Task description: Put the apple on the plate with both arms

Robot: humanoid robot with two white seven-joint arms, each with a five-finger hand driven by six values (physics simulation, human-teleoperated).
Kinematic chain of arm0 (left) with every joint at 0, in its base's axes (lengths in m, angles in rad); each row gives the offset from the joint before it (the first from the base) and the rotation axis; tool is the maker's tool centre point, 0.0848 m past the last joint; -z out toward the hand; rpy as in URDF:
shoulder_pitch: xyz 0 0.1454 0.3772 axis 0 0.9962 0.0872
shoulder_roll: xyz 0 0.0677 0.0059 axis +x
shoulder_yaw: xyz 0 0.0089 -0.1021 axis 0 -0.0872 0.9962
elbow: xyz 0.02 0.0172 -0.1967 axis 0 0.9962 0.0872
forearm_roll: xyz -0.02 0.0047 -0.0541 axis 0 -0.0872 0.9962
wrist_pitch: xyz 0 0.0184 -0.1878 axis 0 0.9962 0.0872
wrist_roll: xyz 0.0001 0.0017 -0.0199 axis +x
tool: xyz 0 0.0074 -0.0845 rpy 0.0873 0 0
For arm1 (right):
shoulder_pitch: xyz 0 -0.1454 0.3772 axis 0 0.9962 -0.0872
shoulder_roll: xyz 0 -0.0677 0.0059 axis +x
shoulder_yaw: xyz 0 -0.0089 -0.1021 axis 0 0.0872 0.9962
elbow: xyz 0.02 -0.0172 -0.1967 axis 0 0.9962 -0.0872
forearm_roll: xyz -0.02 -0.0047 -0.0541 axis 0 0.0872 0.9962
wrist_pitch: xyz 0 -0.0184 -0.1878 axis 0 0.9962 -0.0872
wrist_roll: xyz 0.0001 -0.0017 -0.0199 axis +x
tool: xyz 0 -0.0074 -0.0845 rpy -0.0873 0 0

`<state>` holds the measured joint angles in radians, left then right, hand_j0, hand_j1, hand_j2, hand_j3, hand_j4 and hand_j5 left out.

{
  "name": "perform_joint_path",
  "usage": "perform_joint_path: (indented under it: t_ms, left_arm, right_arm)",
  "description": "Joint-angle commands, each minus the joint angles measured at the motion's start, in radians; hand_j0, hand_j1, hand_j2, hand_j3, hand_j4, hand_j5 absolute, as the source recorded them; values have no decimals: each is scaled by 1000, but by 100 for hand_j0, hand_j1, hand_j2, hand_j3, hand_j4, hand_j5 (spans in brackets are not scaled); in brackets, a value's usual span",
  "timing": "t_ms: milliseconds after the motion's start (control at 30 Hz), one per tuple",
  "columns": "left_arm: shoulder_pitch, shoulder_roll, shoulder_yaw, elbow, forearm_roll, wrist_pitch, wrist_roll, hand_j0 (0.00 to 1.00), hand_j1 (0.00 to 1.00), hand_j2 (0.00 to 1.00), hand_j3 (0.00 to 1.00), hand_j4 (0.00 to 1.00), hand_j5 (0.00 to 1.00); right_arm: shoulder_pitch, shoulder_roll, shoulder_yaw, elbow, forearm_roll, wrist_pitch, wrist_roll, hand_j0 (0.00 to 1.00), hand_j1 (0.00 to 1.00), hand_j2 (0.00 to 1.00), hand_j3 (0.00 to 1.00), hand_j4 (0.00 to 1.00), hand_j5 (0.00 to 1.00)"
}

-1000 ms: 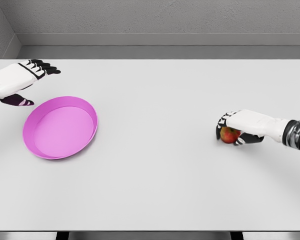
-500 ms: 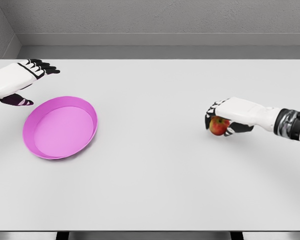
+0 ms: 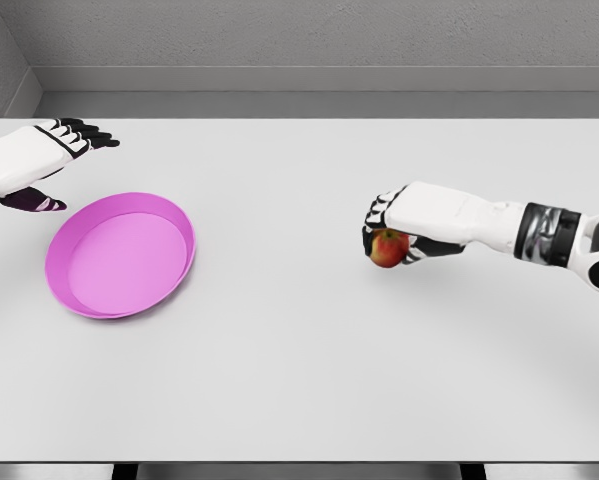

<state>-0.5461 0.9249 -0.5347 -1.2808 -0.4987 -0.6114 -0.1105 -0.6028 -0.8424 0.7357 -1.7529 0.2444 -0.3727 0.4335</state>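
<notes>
A red apple (image 3: 387, 249) hangs just above the white table (image 3: 299, 380), right of centre, with my right hand (image 3: 391, 235) shut around it from above. The pink plate (image 3: 120, 254) lies on the table at the left, well apart from the apple. My left hand (image 3: 57, 165) hovers behind the plate's far left rim, its fingers spread and holding nothing.
A grey wall runs along the table's far edge (image 3: 299, 118). Nothing else stands between the apple and the plate.
My right hand has lifted the apple off the table and carried it leftward toward the plate. The left hand has stayed where it was.
</notes>
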Motion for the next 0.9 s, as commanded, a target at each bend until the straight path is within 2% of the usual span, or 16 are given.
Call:
perform_joint_path:
  t_ms: [0,133,367,400,433,467,567,667,700,800,867]
  left_arm:
    - [0,2,1,0,6,1,0,100,100,100,100,100,100]
    - [0,2,1,0,6,1,2,100,100,100,100,100,100]
    - [0,5,1,0,9,1,2,100,100,100,100,100,100]
    - [0,5,1,0,6,1,0,100,100,100,100,100,100]
    - [0,5,1,0,6,1,0,100,100,100,100,100,100]
    - [0,5,1,0,6,1,2,100,100,100,100,100,100]
    - [0,6,1,3,9,1,2,100,100,100,100,100,100]
    - [0,5,2,3,6,1,2,100,100,100,100,100,100]
    - [0,8,2,3,6,1,2,100,100,100,100,100,100]
    - [0,11,-2,-22,-4,1,2,100,100,100,100,100,100]
    - [-21,9,-11,-78,-66,1,0,100,100,100,100,100,100]
  right_arm:
    - [-2,26,4,0,-7,-51,-4,41,41,41,41,41,41]
    - [-14,52,11,0,-8,-78,-6,41,41,41,41,41,41]
    - [-77,101,64,0,-10,-78,-6,41,41,41,41,41,41]
    - [-77,98,65,0,-10,-78,-6,46,46,46,46,46,46]
    - [-77,86,57,0,-10,-66,-6,68,68,68,68,68,68]
    - [-77,48,47,0,-14,-46,-10,100,100,100,100,100,100]
    - [-43,-103,-51,4,-14,-43,-12,100,100,100,100,100,100]
    - [106,-172,-272,12,-14,-46,-10,100,100,100,100,100,100]
    - [133,-187,-314,23,-14,-46,-10,100,100,100,100,100,100]
    - [138,-182,-378,153,-13,-55,-4,100,100,100,100,100,100]
    - [137,-187,-401,216,-13,-55,-6,100,100,100,100,100,100]
